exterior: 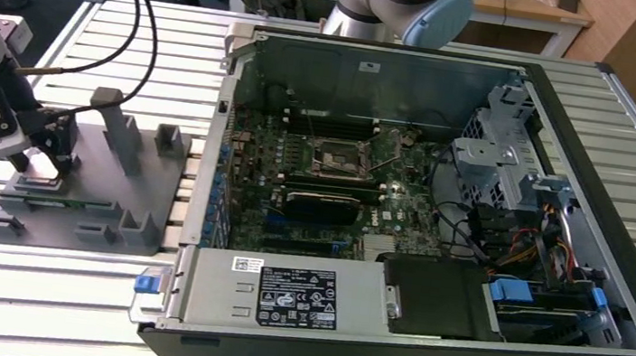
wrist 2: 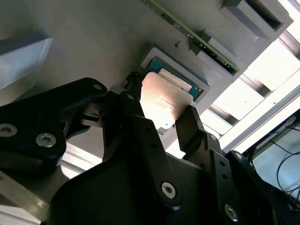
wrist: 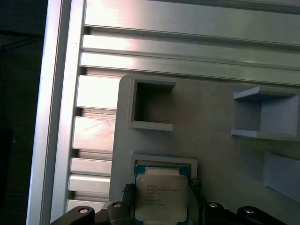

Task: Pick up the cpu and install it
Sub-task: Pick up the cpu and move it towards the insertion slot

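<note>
cpu [wrist: 161, 197] in fixture [exterior: 91, 191] pocket, fixture on table [exterior: 36, 298], exterior view's left of case [exterior: 381, 63]

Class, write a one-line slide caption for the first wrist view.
Gripper at the cpu, which sits in a recess of the grey fixture on the slatted metal table.

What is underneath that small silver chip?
The chip lies over a shallow framed pocket in the grey plastic holder. The pocket's floor is covered by the chip itself, so it cannot be seen.
</note>
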